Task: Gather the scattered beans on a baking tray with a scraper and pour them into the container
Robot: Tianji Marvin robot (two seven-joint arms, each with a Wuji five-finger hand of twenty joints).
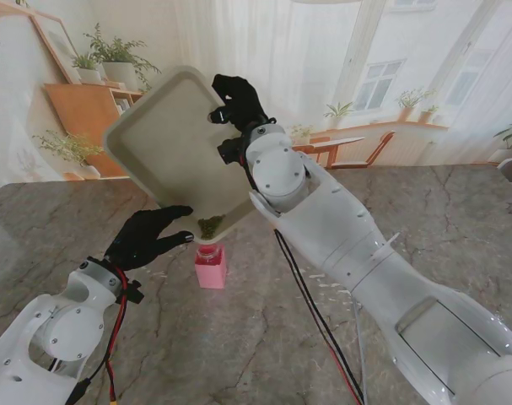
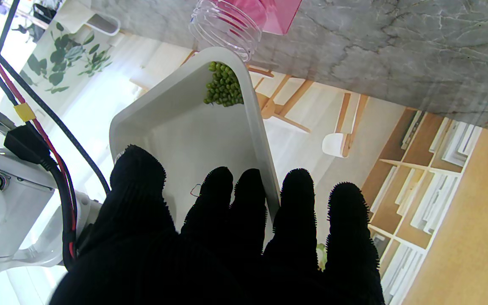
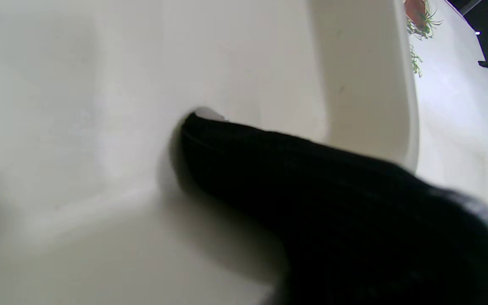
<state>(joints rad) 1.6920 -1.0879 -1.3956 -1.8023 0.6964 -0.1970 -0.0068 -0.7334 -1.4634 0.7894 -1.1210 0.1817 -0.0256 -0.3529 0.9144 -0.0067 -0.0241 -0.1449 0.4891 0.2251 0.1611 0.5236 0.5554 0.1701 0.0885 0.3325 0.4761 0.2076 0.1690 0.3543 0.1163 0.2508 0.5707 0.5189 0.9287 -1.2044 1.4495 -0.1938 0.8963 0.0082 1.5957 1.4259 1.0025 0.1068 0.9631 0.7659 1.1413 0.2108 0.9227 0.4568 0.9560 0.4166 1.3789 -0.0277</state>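
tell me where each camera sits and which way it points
Stand view: sits above the shoulders, looks down at the table; shows both arms, the left hand and right hand tilting the tray over the container.
Left wrist view: looks along the fingers at the tray's low corner, beans piled there above the container's mouth.
Right wrist view: pressed close to the tray's wall; one finger shows.
The stand and left wrist views share beans, tray and container.
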